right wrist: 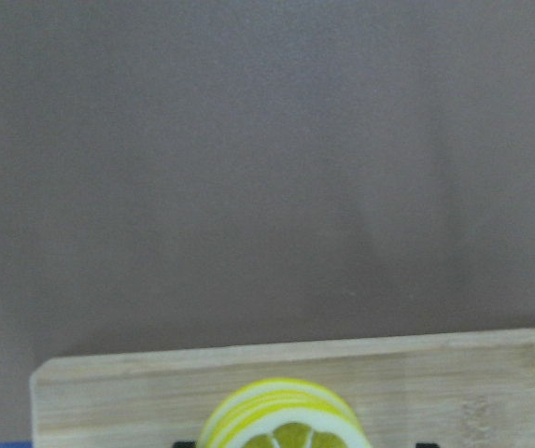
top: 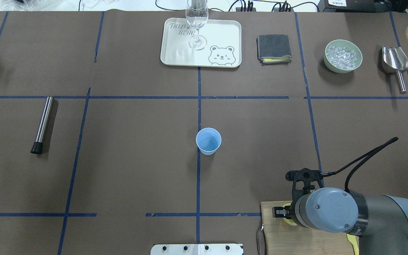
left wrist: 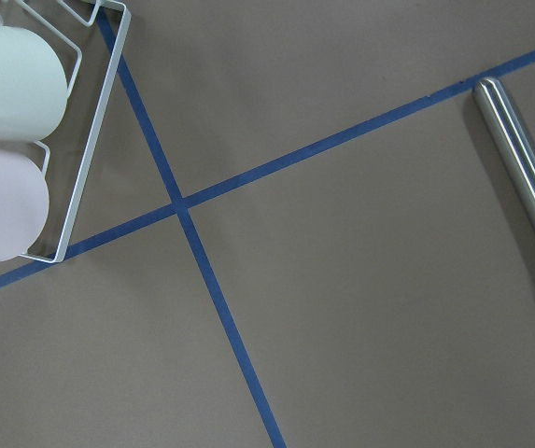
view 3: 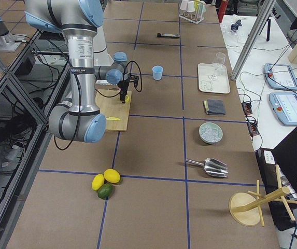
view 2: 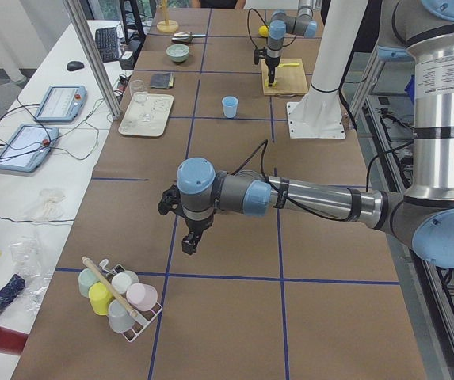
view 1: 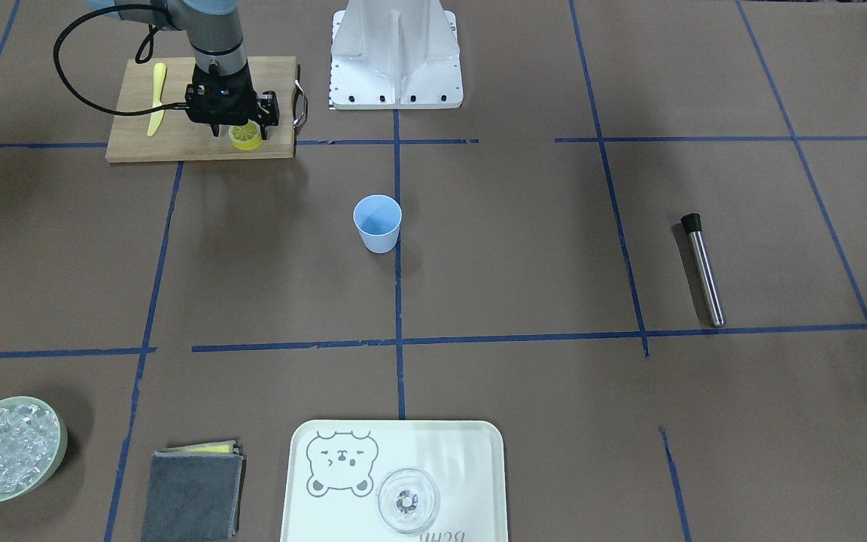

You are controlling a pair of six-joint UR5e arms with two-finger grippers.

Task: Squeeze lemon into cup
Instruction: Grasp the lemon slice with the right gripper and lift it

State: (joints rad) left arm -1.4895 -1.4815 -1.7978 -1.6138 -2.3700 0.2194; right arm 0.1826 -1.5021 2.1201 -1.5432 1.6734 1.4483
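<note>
The right tool is seen in the front-facing view lowered over the wooden board. Its jaws are spread, with the lemon between them, lying on the board near the edge that faces the cup. In the overhead view most of the lemon is hidden by the arm. In the right wrist view small gaps are shown between rind and fingertips. The cup stands upright mid-bench, well apart from the board. The left tool is shown only from the side, above the bench near a cup rack. It is open.
</note>
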